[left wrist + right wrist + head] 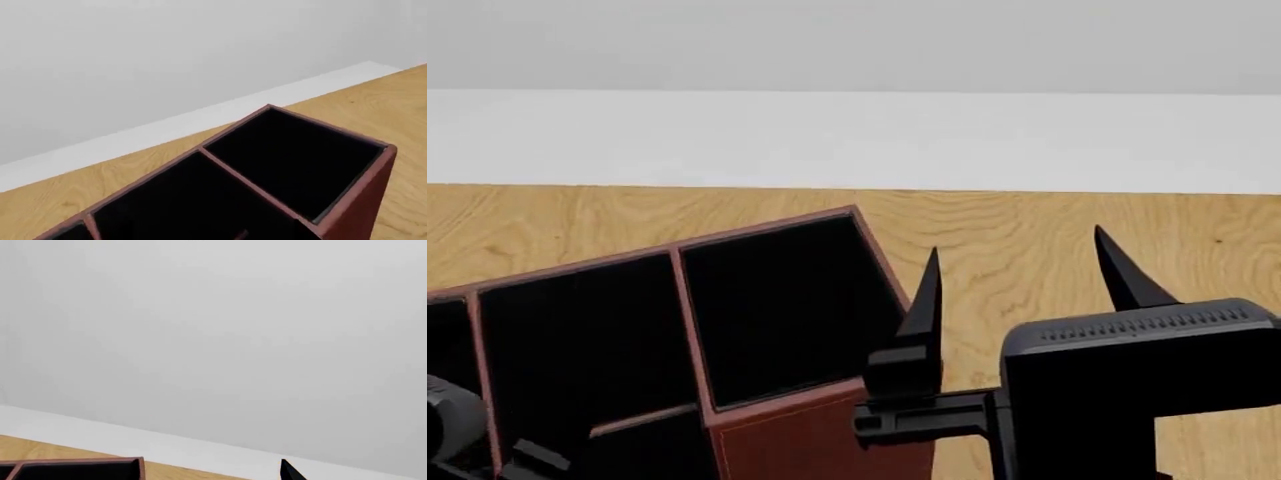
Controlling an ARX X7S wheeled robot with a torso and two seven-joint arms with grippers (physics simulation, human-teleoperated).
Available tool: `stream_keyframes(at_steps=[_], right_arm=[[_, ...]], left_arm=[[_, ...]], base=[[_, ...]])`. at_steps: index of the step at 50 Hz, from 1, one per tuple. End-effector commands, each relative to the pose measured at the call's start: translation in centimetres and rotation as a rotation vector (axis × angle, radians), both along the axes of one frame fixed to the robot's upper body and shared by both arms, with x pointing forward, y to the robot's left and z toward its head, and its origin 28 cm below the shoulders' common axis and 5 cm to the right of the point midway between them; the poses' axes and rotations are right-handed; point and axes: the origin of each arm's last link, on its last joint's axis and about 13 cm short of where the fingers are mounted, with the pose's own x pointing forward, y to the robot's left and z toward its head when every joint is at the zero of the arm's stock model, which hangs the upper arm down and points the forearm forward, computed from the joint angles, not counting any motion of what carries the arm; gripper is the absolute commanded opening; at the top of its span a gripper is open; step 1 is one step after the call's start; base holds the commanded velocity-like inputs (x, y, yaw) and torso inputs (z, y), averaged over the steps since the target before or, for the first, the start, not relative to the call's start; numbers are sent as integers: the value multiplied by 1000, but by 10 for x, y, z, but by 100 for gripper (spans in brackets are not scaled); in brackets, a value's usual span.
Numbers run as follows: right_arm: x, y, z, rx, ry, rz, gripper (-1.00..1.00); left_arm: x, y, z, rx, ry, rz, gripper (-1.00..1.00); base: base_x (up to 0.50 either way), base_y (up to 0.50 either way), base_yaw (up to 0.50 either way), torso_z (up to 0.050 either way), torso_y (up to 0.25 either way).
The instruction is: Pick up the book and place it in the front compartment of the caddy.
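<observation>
The dark red caddy [814,440] with black lining fills the lower left of the head view. Its tall cells also fill the left wrist view, where the caddy [363,200] is seen from close above. A lower cell with a shorter red rim, the front compartment [641,450], shows at the bottom edge of the head view. The book is not visible in any view. My right gripper [1014,245] stands open just right of the caddy, fingers pointing up with nothing between them. Two fingertips [288,471] and the caddy's corner [137,463] show in the right wrist view. My left gripper's fingers cannot be made out against the black lining.
The caddy rests on a light wooden surface [1028,215] that ends at a white ledge [854,140] below a pale grey wall. A grey part of the left arm [443,420] shows at the lower left edge of the head view.
</observation>
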Motion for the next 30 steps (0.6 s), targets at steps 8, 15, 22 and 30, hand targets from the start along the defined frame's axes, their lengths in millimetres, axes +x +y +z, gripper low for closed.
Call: stream_keyframes(at_steps=[8, 15, 22, 30], right_arm=[[2, 2, 1, -5, -1, 4, 100], [2, 3, 3, -9, -1, 9, 100], [2, 5, 5, -11, -4, 16, 100], [3, 7, 5, -13, -1, 22, 100]], left_arm=[[-36, 11, 25, 57, 271, -265, 100], [-46, 13, 32, 117, 381, -366, 100], [-49, 15, 36, 226, 474, -447, 100], [-45, 18, 48, 348, 525, -520, 100]], base=[[0, 0, 0, 0, 0], [0, 0, 0, 0, 0], [0, 0, 0, 0, 0], [0, 0, 0, 0, 0]])
